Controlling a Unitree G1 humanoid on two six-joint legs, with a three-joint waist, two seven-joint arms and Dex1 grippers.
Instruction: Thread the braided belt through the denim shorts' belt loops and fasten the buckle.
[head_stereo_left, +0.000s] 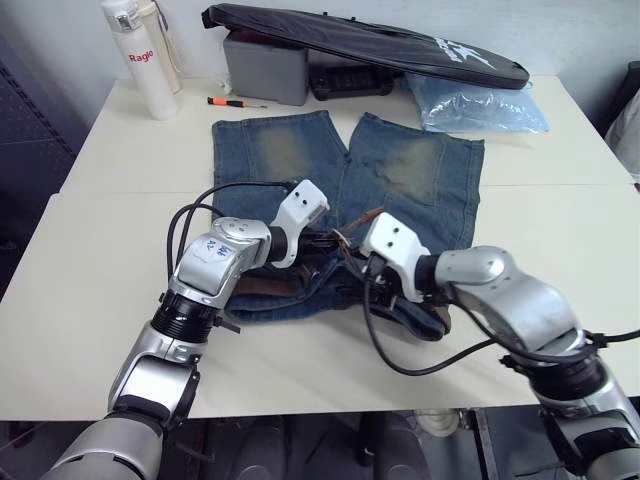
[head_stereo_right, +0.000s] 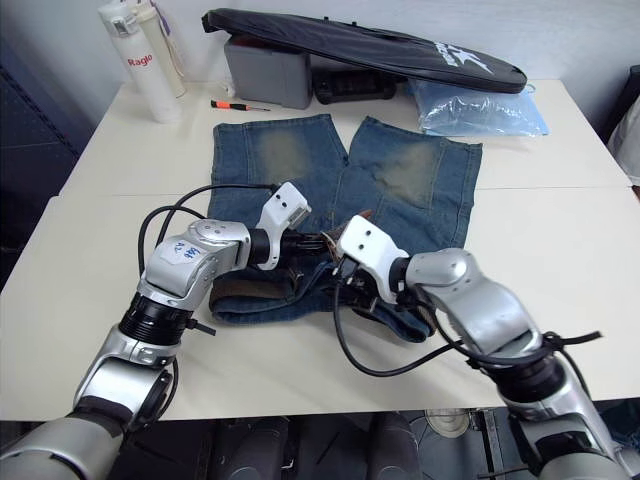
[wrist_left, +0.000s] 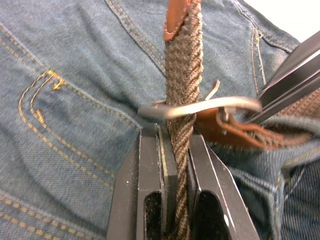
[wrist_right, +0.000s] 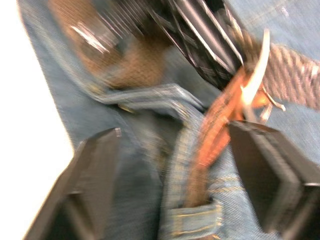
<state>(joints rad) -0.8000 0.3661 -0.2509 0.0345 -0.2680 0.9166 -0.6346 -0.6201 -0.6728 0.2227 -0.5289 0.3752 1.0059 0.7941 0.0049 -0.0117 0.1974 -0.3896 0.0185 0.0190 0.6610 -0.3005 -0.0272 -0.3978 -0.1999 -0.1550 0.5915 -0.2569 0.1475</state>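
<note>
On the white bottle (head_stereo_left: 141, 55) at the far left of my bench I read "Raglo" in red; the black bag's (head_stereo_left: 360, 42) white logo is unreadable.

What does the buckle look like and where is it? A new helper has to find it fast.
Start at the blue denim shorts spread on the white table. At their near waistband, between the two grippers, the brown braided belt passes through the buckle. It is a thin silver metal frame, the only shiny thing among cloth and leather.
</note>
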